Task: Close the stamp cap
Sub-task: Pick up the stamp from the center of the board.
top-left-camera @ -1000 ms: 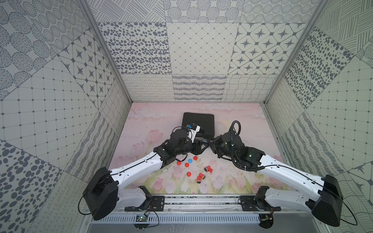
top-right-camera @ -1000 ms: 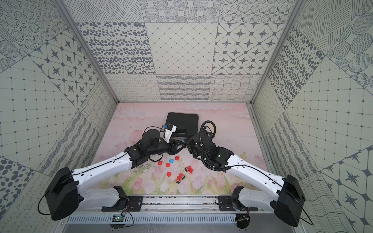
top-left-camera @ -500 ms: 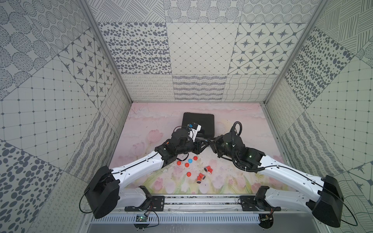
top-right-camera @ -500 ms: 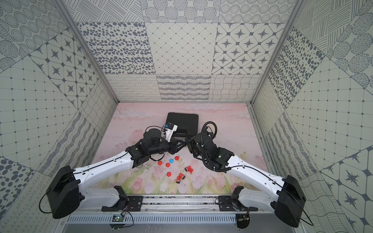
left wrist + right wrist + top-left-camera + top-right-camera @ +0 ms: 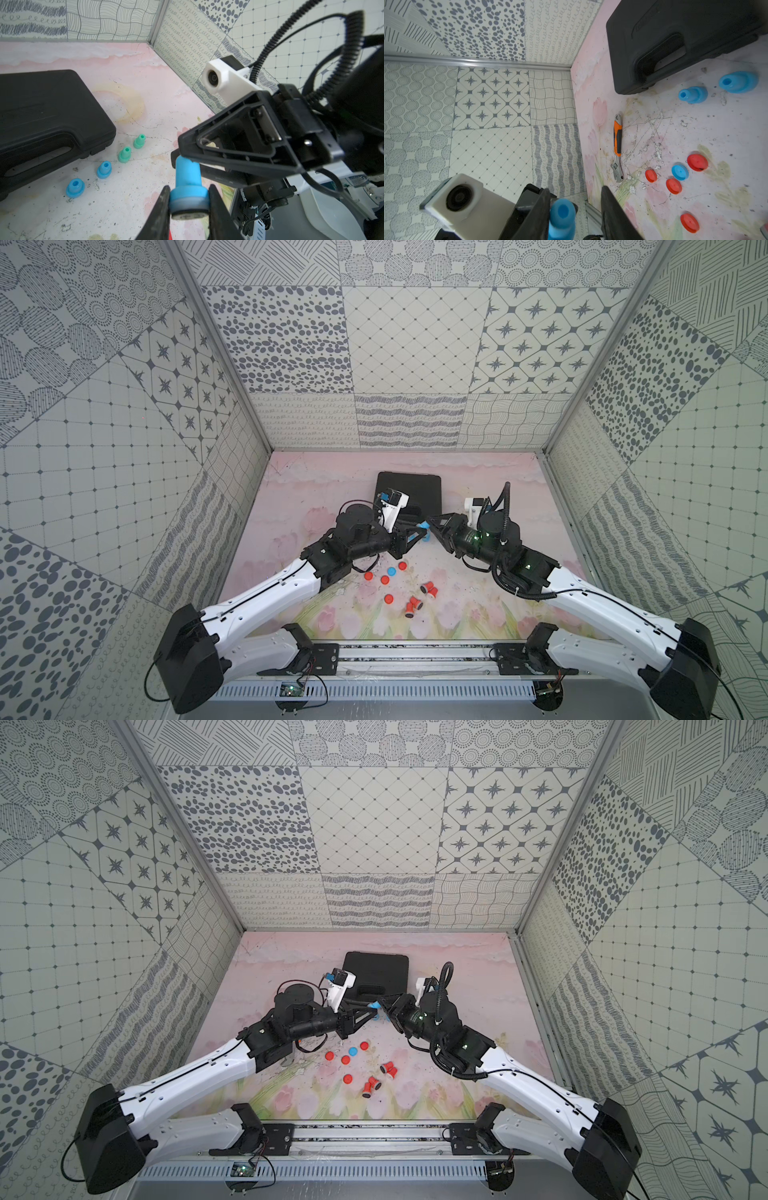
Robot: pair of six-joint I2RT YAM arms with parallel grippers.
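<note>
A blue stamp (image 5: 188, 187) hangs above the mat between the two arms, seen in both top views (image 5: 423, 525) (image 5: 375, 1006). My left gripper (image 5: 189, 187) is shut on its wide end, which shows a greyish band and a pale face. The stamp's narrow stem (image 5: 562, 214) points into my right gripper (image 5: 574, 188), whose jaws stand open around it: one finger touches the stem and the other is clear of it. A loose blue cap (image 5: 391, 571) (image 5: 680, 172) lies on the mat among red caps (image 5: 368, 576).
A black case (image 5: 409, 493) lies just behind the grippers. Blue stamps (image 5: 75, 188) and green stamps (image 5: 124, 154) stand in front of it. Red stamps (image 5: 428, 588) lie nearer the front rail. An orange-handled wrench (image 5: 617, 145) lies to the left on the mat.
My left jaws have closed on the stamp's wide end. My right jaws have then parted from its stem. Both arms have risen a little and turned.
</note>
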